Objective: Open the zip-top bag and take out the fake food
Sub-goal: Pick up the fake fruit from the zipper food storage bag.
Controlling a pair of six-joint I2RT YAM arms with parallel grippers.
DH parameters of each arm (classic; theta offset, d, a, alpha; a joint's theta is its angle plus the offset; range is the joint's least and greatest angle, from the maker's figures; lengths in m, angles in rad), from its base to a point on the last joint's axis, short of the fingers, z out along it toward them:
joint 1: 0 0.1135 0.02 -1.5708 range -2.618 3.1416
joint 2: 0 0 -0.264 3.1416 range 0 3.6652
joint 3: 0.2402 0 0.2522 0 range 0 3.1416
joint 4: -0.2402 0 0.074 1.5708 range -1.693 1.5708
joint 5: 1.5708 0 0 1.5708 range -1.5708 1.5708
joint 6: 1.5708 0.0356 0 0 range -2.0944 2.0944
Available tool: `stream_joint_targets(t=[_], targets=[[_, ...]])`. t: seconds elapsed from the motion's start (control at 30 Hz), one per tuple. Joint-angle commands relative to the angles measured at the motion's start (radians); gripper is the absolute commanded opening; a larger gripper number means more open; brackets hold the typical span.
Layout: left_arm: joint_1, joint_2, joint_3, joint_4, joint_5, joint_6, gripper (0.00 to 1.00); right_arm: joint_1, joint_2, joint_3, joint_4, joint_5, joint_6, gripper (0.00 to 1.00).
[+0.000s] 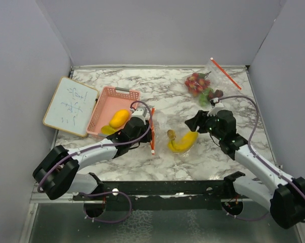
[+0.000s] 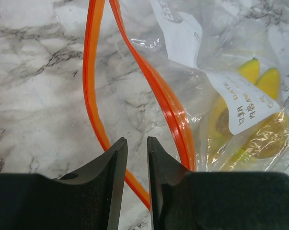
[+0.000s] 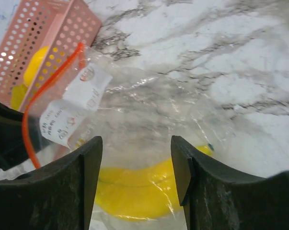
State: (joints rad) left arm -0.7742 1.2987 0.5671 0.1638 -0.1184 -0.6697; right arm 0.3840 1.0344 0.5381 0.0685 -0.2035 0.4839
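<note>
A clear zip-top bag (image 1: pixel 167 124) lies mid-table, its orange zip (image 1: pixel 152 130) at the left end with the two strips parted. A yellow banana (image 1: pixel 185 143) lies inside it. My left gripper (image 1: pixel 146 135) is low at the zip. In the left wrist view its jaws (image 2: pixel 137 140) stand a narrow gap apart over one orange strip (image 2: pixel 94 72), with the banana (image 2: pixel 259 139) to the right. My right gripper (image 1: pixel 192 123) hovers over the bag's right end. In the right wrist view it (image 3: pixel 136 140) is wide open above the banana (image 3: pixel 134 189).
A pink slotted basket (image 1: pixel 121 91) holding a yellow fruit (image 1: pixel 119 119) stands left of the bag. A whiteboard (image 1: pixel 71 105) lies at the far left. A second bag (image 1: pixel 203 86) with strawberries and dark pieces lies at the back right. Grey walls enclose the table.
</note>
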Motion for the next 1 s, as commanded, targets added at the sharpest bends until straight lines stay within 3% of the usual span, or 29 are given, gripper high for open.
stream_joint_targets(t=[0.0,0.3,0.53,0.7,0.8,0.97], targets=[[-0.007,0.03,0.06,0.091,0.038,0.011,0.27,-0.004,-0.165,-0.094,-0.153,0.19,0.064,0.63],[-0.014,0.088,0.061,0.132,0.059,0.005,0.27,-0.004,-0.401,-0.212,-0.356,0.125,0.189,0.64],[-0.013,0.078,0.039,0.156,0.05,-0.003,0.3,-0.004,-0.443,-0.321,-0.273,0.034,0.294,0.62],[-0.013,0.118,0.012,0.249,0.075,-0.055,0.3,-0.004,-0.396,-0.41,-0.1,-0.067,0.36,0.56],[-0.014,0.145,-0.014,0.33,0.101,-0.094,0.3,-0.004,-0.39,-0.443,-0.04,-0.104,0.385,0.47],[-0.016,0.187,-0.02,0.383,0.112,-0.12,0.3,-0.004,-0.411,-0.436,-0.042,-0.091,0.346,0.15]])
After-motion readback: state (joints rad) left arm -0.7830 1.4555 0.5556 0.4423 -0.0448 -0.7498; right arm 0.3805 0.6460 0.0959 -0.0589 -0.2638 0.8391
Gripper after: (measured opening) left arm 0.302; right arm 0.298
